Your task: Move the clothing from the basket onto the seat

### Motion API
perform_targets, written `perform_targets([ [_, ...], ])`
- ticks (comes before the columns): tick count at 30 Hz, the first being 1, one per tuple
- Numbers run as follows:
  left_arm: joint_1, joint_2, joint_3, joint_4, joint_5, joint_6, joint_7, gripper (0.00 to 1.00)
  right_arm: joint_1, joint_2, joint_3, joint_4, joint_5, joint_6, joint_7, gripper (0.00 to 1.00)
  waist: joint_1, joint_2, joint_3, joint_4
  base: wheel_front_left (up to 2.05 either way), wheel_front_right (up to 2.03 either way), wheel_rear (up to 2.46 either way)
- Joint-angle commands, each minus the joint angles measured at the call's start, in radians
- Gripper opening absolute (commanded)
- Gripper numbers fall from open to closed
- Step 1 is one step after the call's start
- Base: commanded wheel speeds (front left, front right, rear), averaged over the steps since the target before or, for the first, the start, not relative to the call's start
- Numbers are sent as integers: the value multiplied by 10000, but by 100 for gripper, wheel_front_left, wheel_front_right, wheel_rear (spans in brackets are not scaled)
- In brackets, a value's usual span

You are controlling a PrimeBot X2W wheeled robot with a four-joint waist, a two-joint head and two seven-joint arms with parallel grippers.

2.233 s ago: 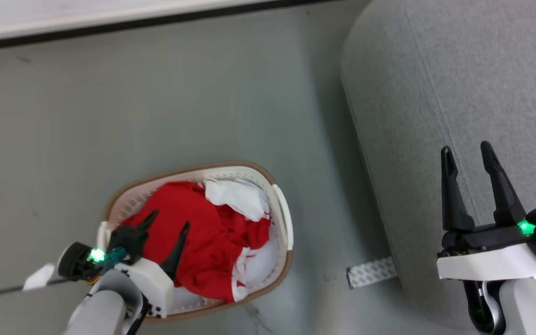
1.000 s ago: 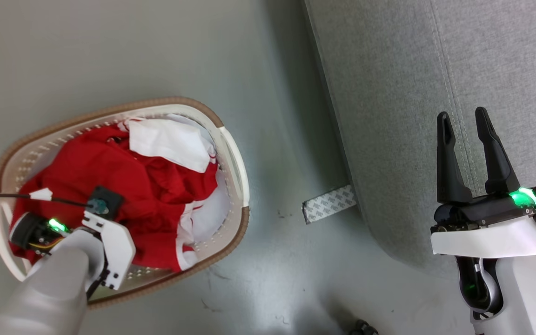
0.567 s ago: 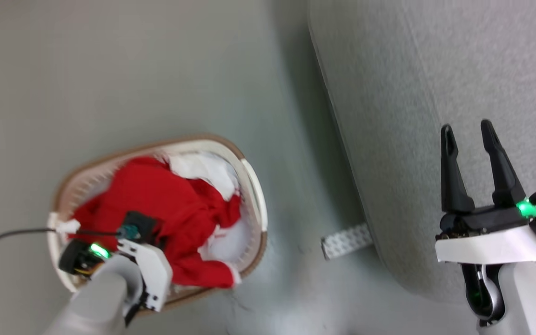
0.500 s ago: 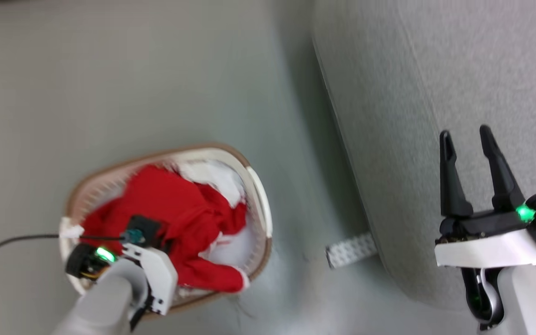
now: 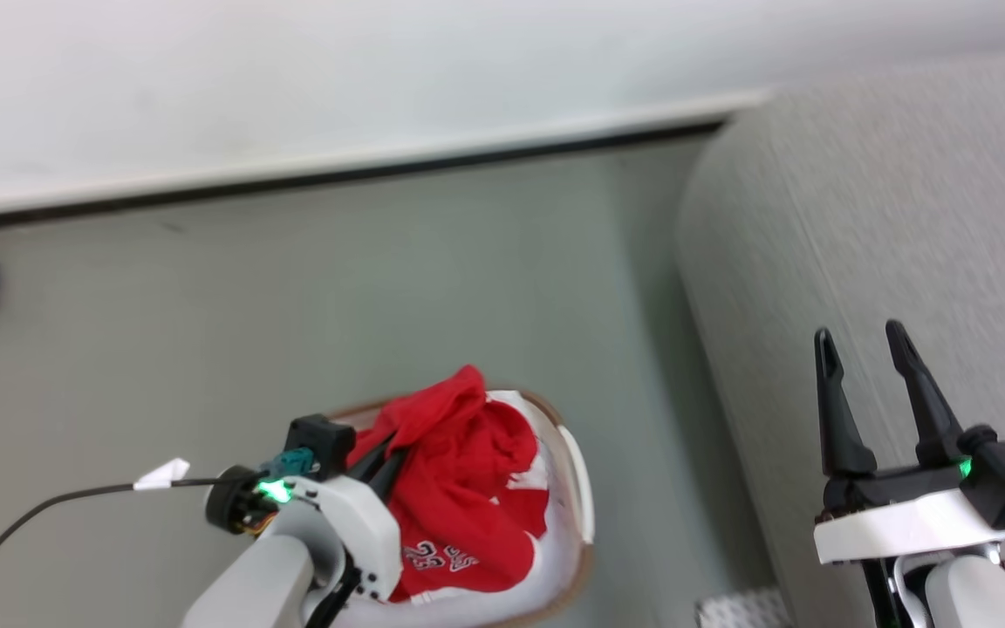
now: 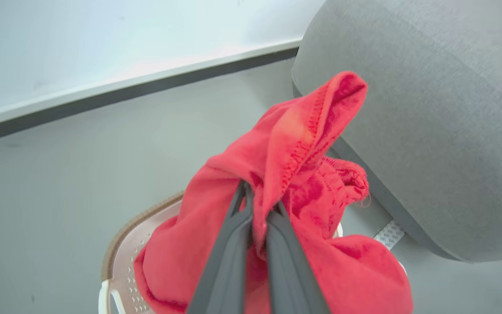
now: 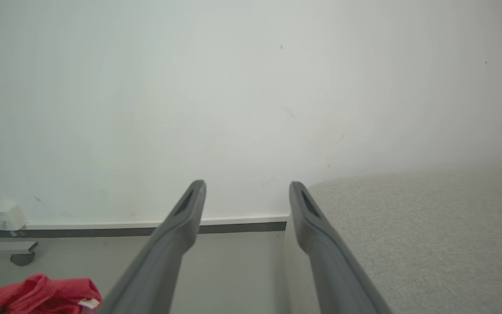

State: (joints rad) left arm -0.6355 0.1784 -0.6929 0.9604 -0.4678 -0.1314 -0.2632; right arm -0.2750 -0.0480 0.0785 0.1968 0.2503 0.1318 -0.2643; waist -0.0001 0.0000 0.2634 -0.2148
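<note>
Our left gripper (image 6: 257, 213) has just clenched on the clothing (image 5: 459, 475), now partly raised from the basket (image 5: 579, 497) at lower centre; the seat (image 5: 860, 244) at right comes next. Our right gripper (image 5: 858, 342) gapes, empty.

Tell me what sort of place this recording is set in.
Probably a plain indoor room staged as a living space: a grey fabric sofa, a laundry basket with red clothing on a smooth grey floor, and a bare white wall.
</note>
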Motion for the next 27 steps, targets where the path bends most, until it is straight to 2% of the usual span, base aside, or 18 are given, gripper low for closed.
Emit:
perform_targets([
  [1, 195, 5, 170, -350, 4, 17, -21, 0, 203, -43, -43, 75, 19, -21, -3, 100, 1, 0, -863, 795, 0, 0, 0],
  [13, 608, -111, 976, -3401, 100, 17, -22, 0, 841, -43, 114, 264, 199, -21, -3, 100, 1, 0, -1982, 1882, 0, 0, 0],
  [18, 733, -90, 1314, -4661, 345, 17, -19, 0, 971, -43, 329, 300, 217, -21, -1, 100, 1, 0, -2258, 2149, 0, 0, 0],
  [27, 547, -3, 1724, -6137, 536, 51, -18, 0, 1216, -43, 653, 279, 273, -21, -1, 100, 1, 0, -2669, 2509, 0, 0, 0],
])
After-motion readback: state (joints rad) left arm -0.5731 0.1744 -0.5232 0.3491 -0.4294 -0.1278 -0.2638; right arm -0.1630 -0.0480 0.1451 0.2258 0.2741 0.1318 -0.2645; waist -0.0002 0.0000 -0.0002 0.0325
